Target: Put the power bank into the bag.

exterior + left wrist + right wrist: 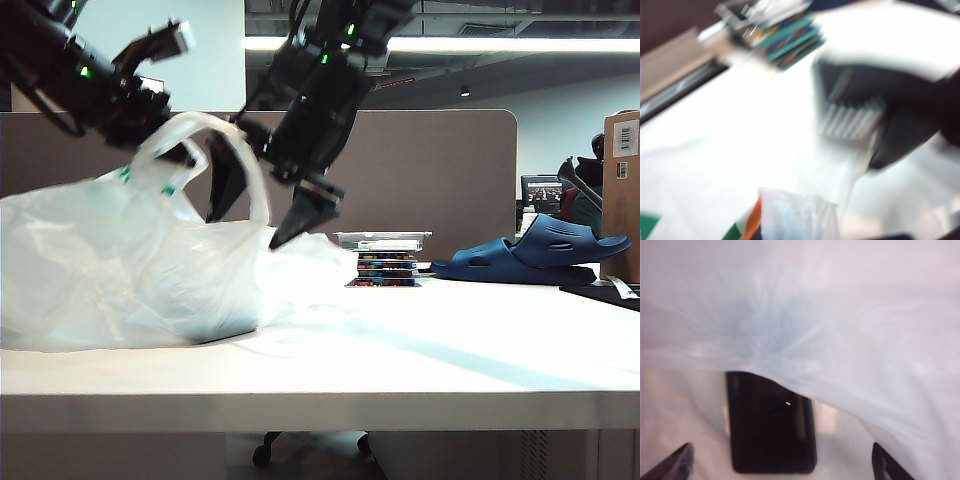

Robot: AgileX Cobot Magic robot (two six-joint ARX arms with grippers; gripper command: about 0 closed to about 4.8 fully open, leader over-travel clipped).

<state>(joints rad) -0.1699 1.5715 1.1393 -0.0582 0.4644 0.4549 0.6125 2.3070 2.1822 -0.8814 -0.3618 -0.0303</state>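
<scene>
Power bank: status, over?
Left gripper shut on bag handle, holding it up. Right gripper open, empty, above the bag mouth. Power bank lies inside the bag, partly under plastic film. Nothing blocking.

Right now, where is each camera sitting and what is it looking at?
Exterior view: low at the table's edge, looking across at the bag, both arms, the left gripper pinching a handle and the open right gripper.
Left wrist view: on the left arm, blurred, looking down at the bag and the right arm's dark gripper.
Right wrist view: on the right arm, looking down into the bag at the power bank; its fingertips show.
All three share the bag.
</scene>
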